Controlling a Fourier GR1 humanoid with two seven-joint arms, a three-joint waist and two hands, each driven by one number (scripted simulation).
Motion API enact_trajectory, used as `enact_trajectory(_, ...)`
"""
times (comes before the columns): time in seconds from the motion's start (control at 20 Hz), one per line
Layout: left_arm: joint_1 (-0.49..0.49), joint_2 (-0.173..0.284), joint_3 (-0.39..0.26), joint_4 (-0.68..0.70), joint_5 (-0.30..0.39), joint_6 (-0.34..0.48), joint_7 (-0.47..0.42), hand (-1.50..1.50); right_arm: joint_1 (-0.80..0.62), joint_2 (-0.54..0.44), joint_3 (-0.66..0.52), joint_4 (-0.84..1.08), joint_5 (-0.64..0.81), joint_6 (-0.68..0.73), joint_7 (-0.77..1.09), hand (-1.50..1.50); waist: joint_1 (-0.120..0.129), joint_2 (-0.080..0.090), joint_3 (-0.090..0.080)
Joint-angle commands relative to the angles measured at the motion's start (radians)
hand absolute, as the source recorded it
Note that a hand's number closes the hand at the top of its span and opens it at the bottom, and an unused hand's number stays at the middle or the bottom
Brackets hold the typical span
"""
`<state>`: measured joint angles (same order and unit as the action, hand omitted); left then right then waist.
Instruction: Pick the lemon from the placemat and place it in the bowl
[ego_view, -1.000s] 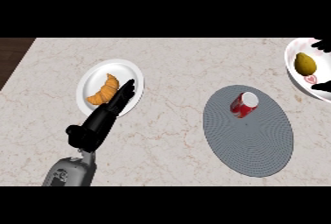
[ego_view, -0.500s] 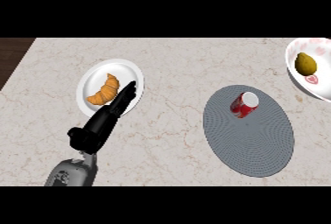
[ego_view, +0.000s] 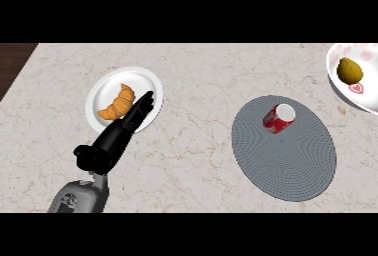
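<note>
The yellow-green lemon (ego_view: 349, 70) lies inside the white bowl (ego_view: 363, 102) with pink marks at the far right edge. The grey round placemat (ego_view: 284, 150) lies right of centre and carries only a red can (ego_view: 279, 118) standing upright. My left hand (ego_view: 118, 132) is open, fingers straight, reaching up over the lower right rim of a white plate (ego_view: 103, 84). My right hand does not show.
A croissant (ego_view: 118, 102) sits on the white plate at the left, just beside my left fingers. A dark strip of floor or cabinet (ego_view: 13, 65) shows past the counter's left edge.
The right hand, seen a second ago at the bowl's edge, has left the view. The lemon stays in the bowl. The left hand has not moved.
</note>
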<state>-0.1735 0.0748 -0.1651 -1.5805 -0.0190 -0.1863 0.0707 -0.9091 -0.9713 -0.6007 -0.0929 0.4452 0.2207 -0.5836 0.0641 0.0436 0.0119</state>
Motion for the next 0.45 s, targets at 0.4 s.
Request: enact_trajectory(0.4, 0.031, 0.0, -0.008, -0.019, -0.003, -0.004, -0.021, 0.0, 0.147, -0.119, -0.062, 0.018, -0.059, 0.187, -0.093, -1.5, 0.0, 0.002, 0.008)
